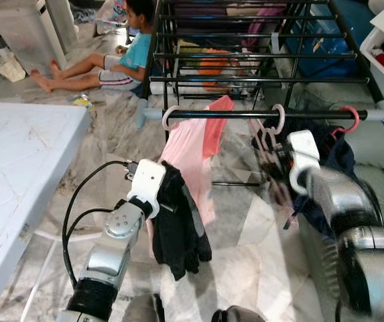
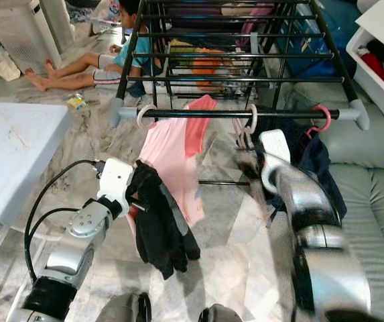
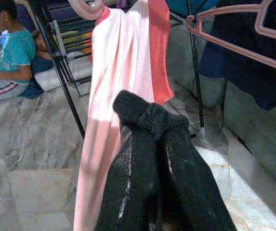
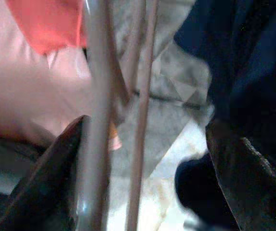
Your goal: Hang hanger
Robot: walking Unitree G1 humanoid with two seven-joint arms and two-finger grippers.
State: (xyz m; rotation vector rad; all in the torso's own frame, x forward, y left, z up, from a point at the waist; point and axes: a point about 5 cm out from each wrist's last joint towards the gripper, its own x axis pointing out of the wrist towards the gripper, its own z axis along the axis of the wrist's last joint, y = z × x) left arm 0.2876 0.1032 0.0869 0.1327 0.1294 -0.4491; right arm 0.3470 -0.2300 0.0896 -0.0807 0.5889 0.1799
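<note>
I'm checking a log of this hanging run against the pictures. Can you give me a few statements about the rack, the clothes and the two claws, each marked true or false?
1. A pink garment hangs from the drying rack's front bar. True.
2. The left claw is raised to the bar and clamped on a hook. False: it sits low, below the bar, in front of the pink garment, and touches no hook.
3. The right claw is up by the empty pink hanger on the bar. True; it is blurred there.
4. The dark blue garment lies on the floor. False: it hangs from a hanger on the bar, at the robot's right.
5. A person sits on the floor beyond the rack. True.
</note>
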